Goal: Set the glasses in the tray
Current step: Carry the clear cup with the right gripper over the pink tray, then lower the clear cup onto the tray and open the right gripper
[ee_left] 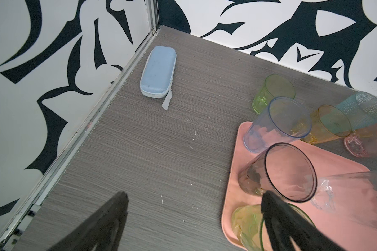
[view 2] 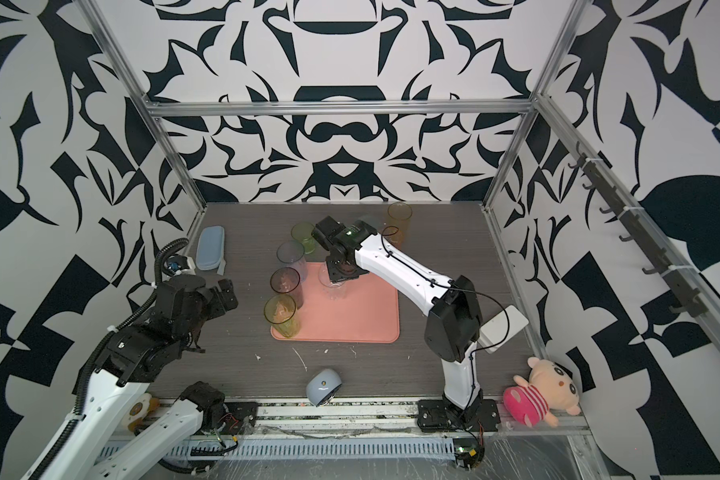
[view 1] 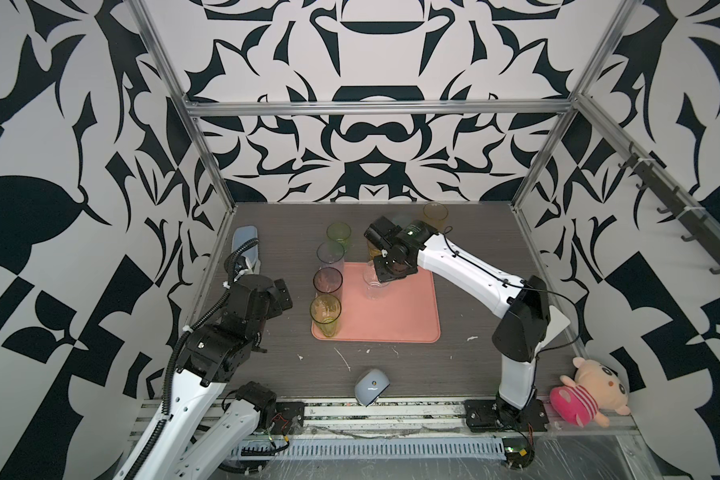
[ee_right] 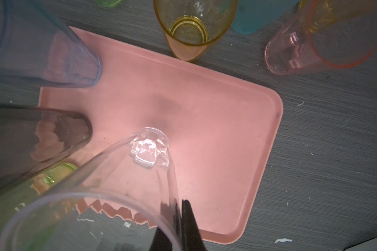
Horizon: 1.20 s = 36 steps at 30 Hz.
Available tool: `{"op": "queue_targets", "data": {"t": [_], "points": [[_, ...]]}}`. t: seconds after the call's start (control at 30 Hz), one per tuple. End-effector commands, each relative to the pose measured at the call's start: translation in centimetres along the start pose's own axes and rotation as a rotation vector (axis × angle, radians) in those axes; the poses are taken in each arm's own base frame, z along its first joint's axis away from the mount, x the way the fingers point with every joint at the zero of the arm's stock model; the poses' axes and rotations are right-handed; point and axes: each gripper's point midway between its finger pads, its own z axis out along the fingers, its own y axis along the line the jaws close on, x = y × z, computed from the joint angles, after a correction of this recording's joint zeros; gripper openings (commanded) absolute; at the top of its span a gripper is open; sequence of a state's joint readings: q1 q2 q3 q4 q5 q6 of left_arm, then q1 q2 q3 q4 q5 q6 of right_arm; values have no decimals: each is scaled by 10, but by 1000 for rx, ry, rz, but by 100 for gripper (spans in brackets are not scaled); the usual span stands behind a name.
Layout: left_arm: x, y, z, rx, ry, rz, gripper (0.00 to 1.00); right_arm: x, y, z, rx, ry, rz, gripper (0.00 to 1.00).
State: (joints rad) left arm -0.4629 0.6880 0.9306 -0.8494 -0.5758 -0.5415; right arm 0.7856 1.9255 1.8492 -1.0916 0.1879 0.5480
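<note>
Seated in tray (view 1: 408, 320): yellow-green glass (view 1: 326, 309), grey glass (view 1: 328, 279) and blue glass (view 1: 330, 253), in a column along its left edge in a top view
In hand: right end effector (ee_right: 176, 208) clamped on the rim wall of the clear glass (ee_right: 148, 150), over the tray's upper middle; whether its base is down cannot be told
Left end effector (ee_left: 195, 195): jaws wide apart, empty, left of the tray
Outstanding: green glass (view 1: 338, 233), amber glass (ee_right: 194, 28), teal glass (ee_left: 357, 108), pink glass (ee_right: 303, 50) and orange glass (view 1: 435, 214) stand on the worktop (view 1: 474, 232) above the tray's upper edge
Progress: judged under half

Glossy see-through plastic glasses (ee_left: 276, 123), matt smooth tray (ee_right: 205, 130), wood-grain tabletop (ee_left: 161, 141).
</note>
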Motion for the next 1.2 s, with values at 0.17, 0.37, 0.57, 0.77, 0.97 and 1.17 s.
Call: {"op": "queue_targets", "data": {"t": [0.17,0.37,0.57,0.77,0.97,1.17], "points": [[3,2,0,-3,6,0,100,-27,-7,-5,-32,-49,37,0],[3,2,1,-4,7,1,99,-33,-14,6,-28,-37,56,0],[3,2,1,-4,8,-1,99,-40,-20,13,-31,-36,72,0],[3,2,0,-5,4,-2,99,-48,-20,17,-37,-37,77,0],[3,2,1,-6,5,-2,100,-53,-23,22,-37,-31,89,0],[2,2,1,-6,5,-2,99,-57,-26,28,-28,-22,94,0]]}}
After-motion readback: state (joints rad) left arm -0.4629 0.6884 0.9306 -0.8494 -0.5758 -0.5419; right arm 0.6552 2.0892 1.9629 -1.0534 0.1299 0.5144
